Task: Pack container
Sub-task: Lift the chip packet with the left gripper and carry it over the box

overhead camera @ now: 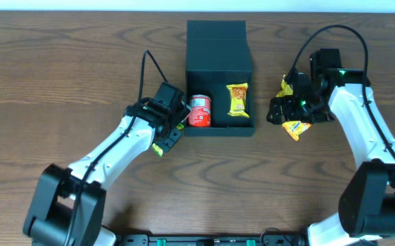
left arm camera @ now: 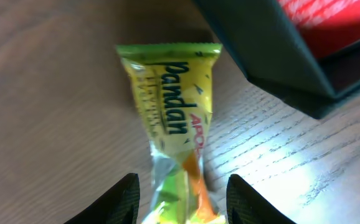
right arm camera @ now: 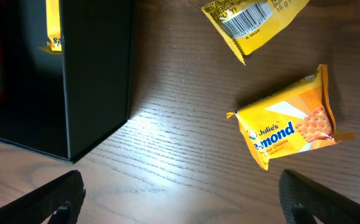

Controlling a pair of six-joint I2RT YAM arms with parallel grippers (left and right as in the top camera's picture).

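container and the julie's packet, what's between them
Only bare table lies between the container and the Julie's packet, shown in the right wrist view.

A robot lab: cabled left arm (overhead camera: pixel 115 147) and right arm (overhead camera: pixel 361 117) stand at the near edge of a wood-grain table (overhead camera: pixel 61 61).

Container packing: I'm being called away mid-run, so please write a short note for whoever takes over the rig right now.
Left gripper: open, straddling the Pandan packet on the table beside the container.
Right gripper: open, empty, over the table near the Julie's cheese packet and a barcoded yellow packet.
Done: red can and one yellow packet lie in the container, lid open.
Left: the three outside packets, then likely the lid.
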